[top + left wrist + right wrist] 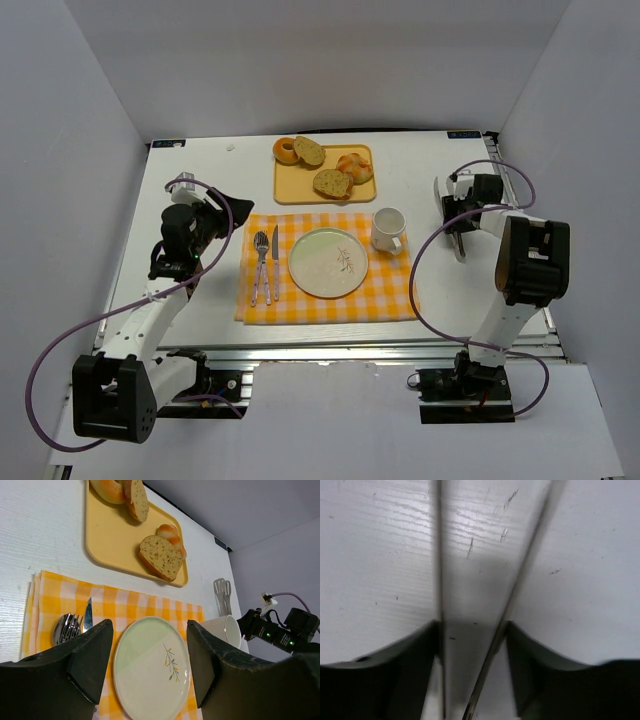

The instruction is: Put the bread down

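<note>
Not started: bread [309, 151] on tray [293, 190], plate [328, 262] bare. Left claw [150, 630] apart, empty. Right claw [472, 630] prob. clamped on tongs [440, 555], above surface [370, 555].

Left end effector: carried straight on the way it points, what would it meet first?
Probably nothing near: it points almost level and would pass over the round pale-green ceramic plate, framed between the fingers of the open left end effector, though depth is unclear.

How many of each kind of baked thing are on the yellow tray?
Brown bread slices: 2
Bagel: 1
Golden roll: 1
Total: 4
</note>
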Robot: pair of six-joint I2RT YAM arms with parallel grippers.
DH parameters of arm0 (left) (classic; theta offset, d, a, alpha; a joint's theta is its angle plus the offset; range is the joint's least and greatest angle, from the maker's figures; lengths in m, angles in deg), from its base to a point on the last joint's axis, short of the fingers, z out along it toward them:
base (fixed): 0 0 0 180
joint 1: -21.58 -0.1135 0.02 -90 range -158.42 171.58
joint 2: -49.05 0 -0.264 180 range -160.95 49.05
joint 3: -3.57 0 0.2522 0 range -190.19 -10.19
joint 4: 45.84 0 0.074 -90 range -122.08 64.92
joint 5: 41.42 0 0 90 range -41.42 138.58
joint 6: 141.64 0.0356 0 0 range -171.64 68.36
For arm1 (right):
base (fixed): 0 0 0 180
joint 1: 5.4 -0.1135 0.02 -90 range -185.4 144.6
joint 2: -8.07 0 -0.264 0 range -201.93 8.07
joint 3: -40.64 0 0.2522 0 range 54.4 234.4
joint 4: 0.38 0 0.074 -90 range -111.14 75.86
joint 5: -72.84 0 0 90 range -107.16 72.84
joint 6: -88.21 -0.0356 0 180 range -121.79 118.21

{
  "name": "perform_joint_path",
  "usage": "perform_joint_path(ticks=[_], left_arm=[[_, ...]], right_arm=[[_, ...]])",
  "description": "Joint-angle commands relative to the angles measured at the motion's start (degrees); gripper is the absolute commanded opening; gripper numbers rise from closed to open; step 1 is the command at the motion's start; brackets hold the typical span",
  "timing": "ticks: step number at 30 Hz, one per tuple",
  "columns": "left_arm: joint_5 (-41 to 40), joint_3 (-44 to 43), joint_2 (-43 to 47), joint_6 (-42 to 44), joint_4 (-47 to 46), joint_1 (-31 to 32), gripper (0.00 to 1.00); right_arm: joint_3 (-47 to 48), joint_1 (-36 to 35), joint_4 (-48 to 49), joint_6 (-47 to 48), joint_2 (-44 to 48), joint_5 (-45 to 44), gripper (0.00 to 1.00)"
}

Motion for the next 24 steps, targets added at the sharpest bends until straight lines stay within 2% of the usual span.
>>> perform_joint_path(ticks=[1,3,6,10,11,13,14,15,16,18,24], left_arm=[[-0.1,-0.9,1.4,0.0,-0.4,0.2,0.7],[-0.2,-0.8,1.5,0.0,-0.5,0.1,0.7],[-0.2,-0.9,1.4,0.1,-0.5,0.2,0.7],[0.0,-1.5,1.2,0.5,-0.2,0.2,0.7],[0.0,-1.5,1.0,0.5,-0.2,0.1,0.7],[0.2,-1.7,0.8,0.4,-0.5,0.2,0.7],[0.3,-1.7,0.7,0.4,-0.8,0.1,0.7],[0.3,-1.7,0.6,0.2,-1.1,0.1,0.7],[0.4,-1.7,0.5,0.0,-1.3,0.1,0.7],[0.3,-1.7,0.4,-0.1,-1.7,0.1,0.7],[0.1,-1.4,1.4,0.1,-0.9,0.1,0.7]], right_arm=[[0.5,-0.2,-2.3,1.6,-3.2,-5.1,0.5],[1.0,-0.2,-3.7,2.3,-3.4,-4.9,0.33],[1.1,-0.2,-4.8,3.4,-1.7,-3.3,0.2],[4.6,-0.2,-7.3,5.8,3.1,3.6,0.11],[5.8,-0.2,-8.0,6.0,4.2,7.7,0.11],[10.4,-0.3,-10.4,6.2,6.1,12.5,0.11],[12.3,-0.7,-11.0,5.3,6.4,16.0,0.15],[14.4,-1.1,-13.1,4.7,6.0,17.2,0.19],[18.6,-1.6,-14.5,4.6,5.6,18.3,0.27],[22.4,-3.0,-16.7,3.5,4.4,20.3,0.35],[34.1,-9.0,-19.9,3.4,1.1,21.7,0.45]])
